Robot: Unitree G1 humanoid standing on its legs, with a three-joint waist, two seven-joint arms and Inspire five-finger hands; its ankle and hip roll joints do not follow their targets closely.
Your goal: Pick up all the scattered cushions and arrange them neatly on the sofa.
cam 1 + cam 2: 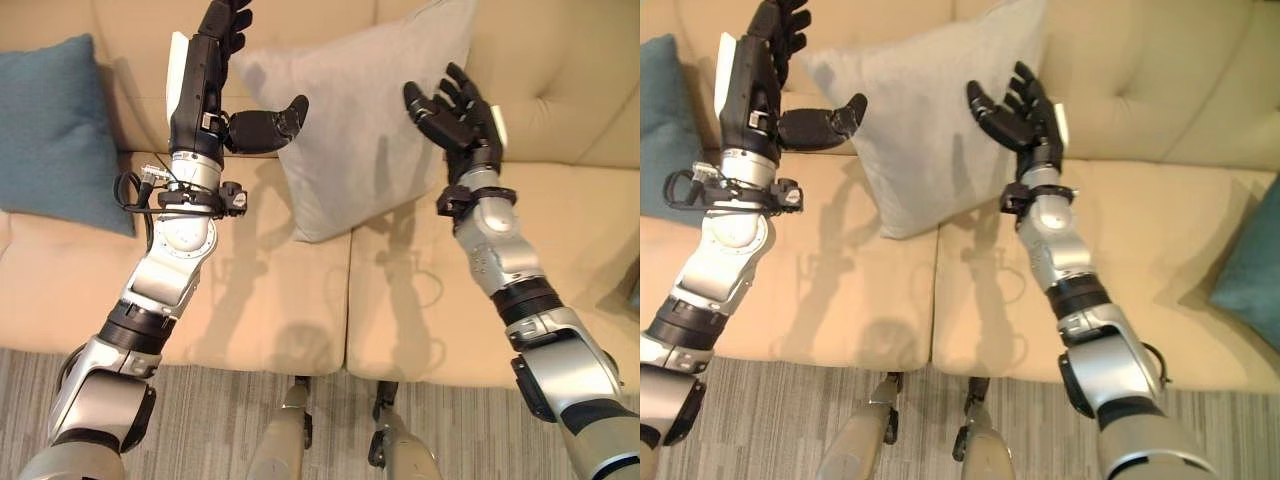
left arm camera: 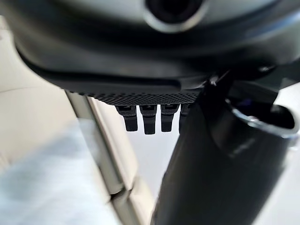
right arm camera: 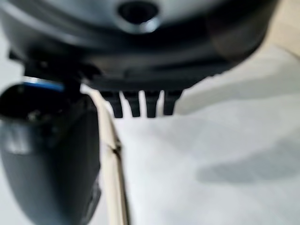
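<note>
A strip of floor (image 1: 200,400) runs along the near edge of both eye views — grey, with fine streaks or stripes running across it. It looks like a carpet or rug, though the weave is hard to make out. It reaches from one side of the views to the other.

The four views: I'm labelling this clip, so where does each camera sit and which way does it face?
Left eye view: head, looking down at the sofa; both arms, left hand, right hand.
Right eye view: same scene, grey cushion shared.
Left wrist view: along its fingers toward the sofa back.
Right wrist view: along its fingers at the grey cushion.
</note>
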